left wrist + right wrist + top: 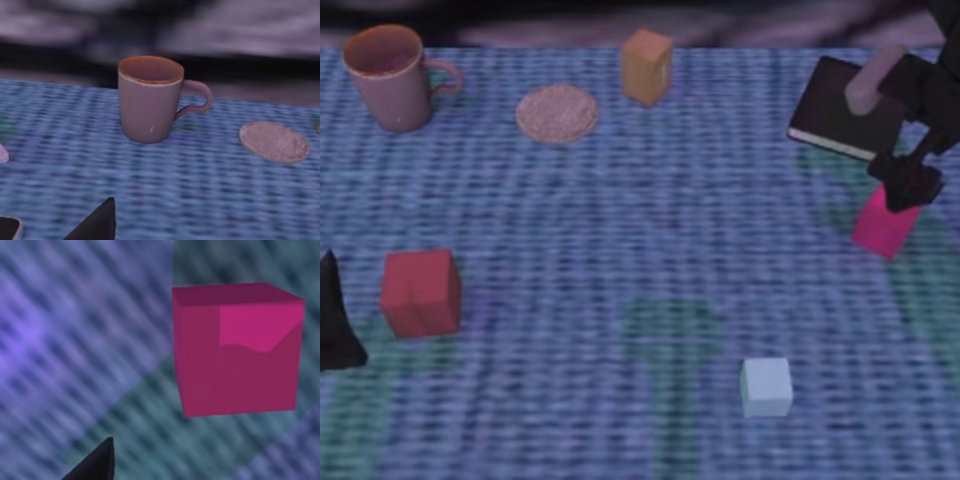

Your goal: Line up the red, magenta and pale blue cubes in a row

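Red cube (419, 292) left, magenta cube (884, 225) right (pale blue cube (766, 387) between, nearer).

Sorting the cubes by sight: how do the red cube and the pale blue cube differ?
The red cube is clearly larger than the pale blue cube. Red is dull and dark; blue is pale and icy. Red sits at the table's left, blue lower and right of centre. Both are plain matte cubes resting flat, untouched by either gripper.

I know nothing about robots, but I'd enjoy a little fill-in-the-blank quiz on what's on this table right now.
1. The right gripper is directly above the ____ cube.
2. Of the three cubes, the one closest to the left gripper is the ____ one.
3. The mug stands in the table's far ____ corner.
4. The round coaster lies between the mug and the ____ block.

Missing words: magenta; red; left; orange
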{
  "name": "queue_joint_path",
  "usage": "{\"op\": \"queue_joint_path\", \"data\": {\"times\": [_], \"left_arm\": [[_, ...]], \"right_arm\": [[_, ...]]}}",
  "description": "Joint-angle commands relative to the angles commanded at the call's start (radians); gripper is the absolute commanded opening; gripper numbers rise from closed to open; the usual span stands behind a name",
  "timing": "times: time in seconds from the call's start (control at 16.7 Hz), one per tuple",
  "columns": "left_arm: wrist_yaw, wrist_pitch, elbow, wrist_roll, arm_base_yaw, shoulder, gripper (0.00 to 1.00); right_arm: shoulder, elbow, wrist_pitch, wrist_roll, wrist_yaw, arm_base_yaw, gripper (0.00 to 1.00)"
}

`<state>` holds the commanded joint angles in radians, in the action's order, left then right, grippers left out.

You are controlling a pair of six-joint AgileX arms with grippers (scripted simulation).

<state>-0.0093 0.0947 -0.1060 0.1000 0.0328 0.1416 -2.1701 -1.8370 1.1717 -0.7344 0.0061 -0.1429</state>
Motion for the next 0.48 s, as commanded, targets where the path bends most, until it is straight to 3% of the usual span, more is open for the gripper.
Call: {"op": "queue_joint_path", "data": {"times": [0.24,0.48], "left_arm": [[0.009,-0.089,0.1,-0.094,-0.05,-0.133,1.0],[0.009,-0.095,0.106,-0.1,-0.053,-0.142,1.0]], "right_arm": [[-0.119,-0.118,0.06,-0.043,-0.002,-0.008,1.0],[-0.126,-0.124,0.064,-0.046,-0.002,-0.009,1.0]]}}
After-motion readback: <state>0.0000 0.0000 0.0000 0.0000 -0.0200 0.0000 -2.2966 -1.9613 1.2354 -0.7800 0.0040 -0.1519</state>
